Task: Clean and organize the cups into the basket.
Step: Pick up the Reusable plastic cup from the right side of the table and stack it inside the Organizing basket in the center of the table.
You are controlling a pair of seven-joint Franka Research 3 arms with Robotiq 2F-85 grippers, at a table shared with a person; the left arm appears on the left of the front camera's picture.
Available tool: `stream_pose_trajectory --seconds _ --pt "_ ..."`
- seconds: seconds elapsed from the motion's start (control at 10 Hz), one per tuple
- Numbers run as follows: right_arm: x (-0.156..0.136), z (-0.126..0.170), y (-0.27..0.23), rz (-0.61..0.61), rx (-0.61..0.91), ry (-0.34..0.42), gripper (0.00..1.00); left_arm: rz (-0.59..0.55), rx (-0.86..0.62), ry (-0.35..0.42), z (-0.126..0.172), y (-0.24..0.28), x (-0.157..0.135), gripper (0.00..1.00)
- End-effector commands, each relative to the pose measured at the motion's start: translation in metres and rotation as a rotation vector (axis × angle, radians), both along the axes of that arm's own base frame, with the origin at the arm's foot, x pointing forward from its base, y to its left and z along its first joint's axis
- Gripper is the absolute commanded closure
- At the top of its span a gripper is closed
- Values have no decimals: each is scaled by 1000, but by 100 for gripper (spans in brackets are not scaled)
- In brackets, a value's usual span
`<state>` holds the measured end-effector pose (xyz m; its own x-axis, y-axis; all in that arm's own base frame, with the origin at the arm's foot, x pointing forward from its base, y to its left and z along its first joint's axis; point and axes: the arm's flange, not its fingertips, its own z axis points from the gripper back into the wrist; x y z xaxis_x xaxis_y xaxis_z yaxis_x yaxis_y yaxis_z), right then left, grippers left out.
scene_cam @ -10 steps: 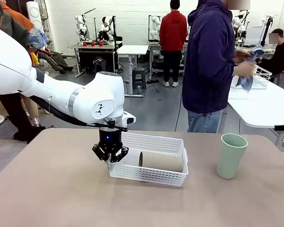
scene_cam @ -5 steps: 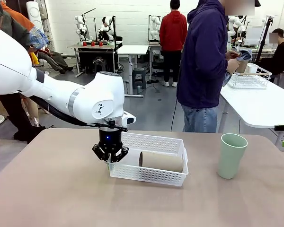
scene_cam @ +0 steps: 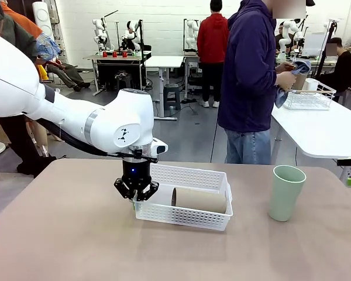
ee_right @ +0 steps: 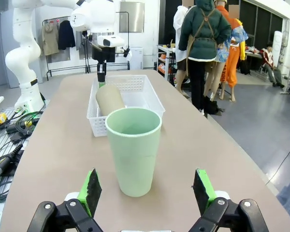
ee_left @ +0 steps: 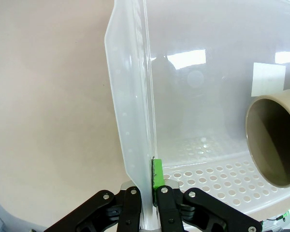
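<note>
Left gripper point(scene_cam: 136, 196) hangs from its white arm at centre left of the front view, pointing straight down, its jaws clamped on the left end wall of the basket point(scene_cam: 184, 215). In the left wrist view the gripper point(ee_left: 146, 191) sits at the bottom centre, both black fingers pressed against the thin white wall of the basket point(ee_left: 130, 121), which runs up the middle of the frame, with one green pad point(ee_left: 157, 173) flat against its inner side. Just inside the basket, at the right edge of that view, the open mouth of a tan cup point(ee_left: 275, 140) faces the camera; in the front view this cup point(scene_cam: 200, 199) lies on its side along the basket's floor, at the centre of the frame. Right gripper point(ee_right: 147, 186) spans the bottom of its wrist view with the green-padded fingers point(ee_right: 92, 191) spread wide and holding nothing. Just beyond them a green cup point(ee_right: 134, 150) stands upright on the table point(ee_right: 63, 145), and farther up the frame are the basket point(ee_right: 152, 99) and the tan cup point(ee_right: 108, 98) in it. The front view places the green cup point(scene_cam: 285, 193) at centre right, well apart from the basket. Behind the table, a person point(scene_cam: 248, 76) holds a blue cloth point(scene_cam: 281, 93) in both hands, beside a white wire rack point(scene_cam: 307, 99).
</note>
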<state>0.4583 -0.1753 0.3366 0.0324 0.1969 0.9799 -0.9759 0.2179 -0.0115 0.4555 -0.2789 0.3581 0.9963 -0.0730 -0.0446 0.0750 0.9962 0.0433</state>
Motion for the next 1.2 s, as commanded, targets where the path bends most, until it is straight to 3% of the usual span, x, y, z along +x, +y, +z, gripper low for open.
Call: stream_pose_trajectory --seconds 0.0,0.4,1.1 --pt "10 -19 -2 24 -28 36 0 -1 0 1 0 -2 0 100" --pt "13 -58 7 35 -70 105 0 -1 0 1 0 -2 0 100" --pt "11 -57 6 13 -40 101 0 -1 0 1 0 -2 0 100"
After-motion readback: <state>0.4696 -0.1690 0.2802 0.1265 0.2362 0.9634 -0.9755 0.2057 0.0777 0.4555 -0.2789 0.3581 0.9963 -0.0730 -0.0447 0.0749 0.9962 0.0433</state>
